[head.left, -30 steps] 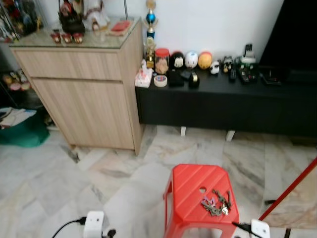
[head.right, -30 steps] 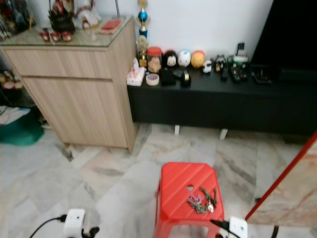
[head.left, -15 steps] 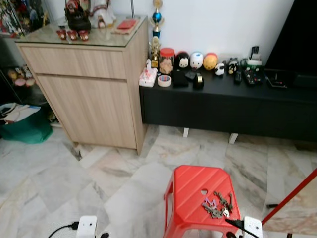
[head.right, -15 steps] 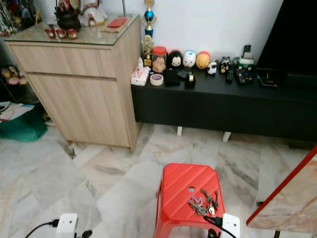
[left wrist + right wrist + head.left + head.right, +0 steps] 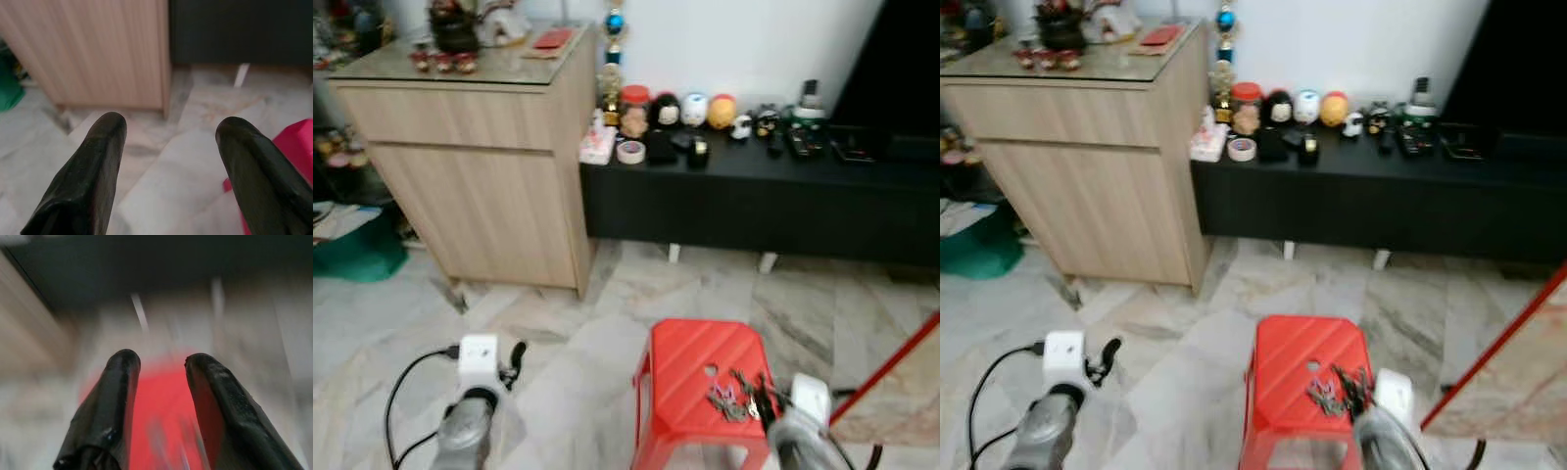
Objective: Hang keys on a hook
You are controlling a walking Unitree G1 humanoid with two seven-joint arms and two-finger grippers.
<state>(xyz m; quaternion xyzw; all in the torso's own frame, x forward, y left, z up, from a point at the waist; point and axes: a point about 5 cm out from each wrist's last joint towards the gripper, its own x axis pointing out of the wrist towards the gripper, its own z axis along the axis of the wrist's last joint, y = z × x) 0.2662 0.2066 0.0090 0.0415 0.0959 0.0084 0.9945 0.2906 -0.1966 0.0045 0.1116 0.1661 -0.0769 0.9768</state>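
A bunch of keys (image 5: pixel 734 396) lies on the right part of a red plastic stool (image 5: pixel 690 364) low in the eye views. My right gripper (image 5: pixel 767 394) reaches in from the stool's right edge, close beside the keys. In the blurred right wrist view its fingers (image 5: pixel 122 382) stand open over the red seat (image 5: pixel 164 406), with nothing between them. My left gripper (image 5: pixel 514 358) hangs over the marble floor left of the stool. Its fingers (image 5: pixel 105 147) are wide open and empty, with a corner of the stool (image 5: pixel 293 147) at the picture's edge.
A light wooden cabinet (image 5: pixel 480 166) stands at the back left, with a green bag (image 5: pixel 352 257) on the floor beside it. A low black console (image 5: pixel 773 201) carrying small figurines runs along the white wall. A red bar (image 5: pixel 891 360) slants at the right, close to the stool.
Both arms have risen into the eye views from the bottom edge. The right gripper has come up beside the keys on the stool. The camera has shifted a little.
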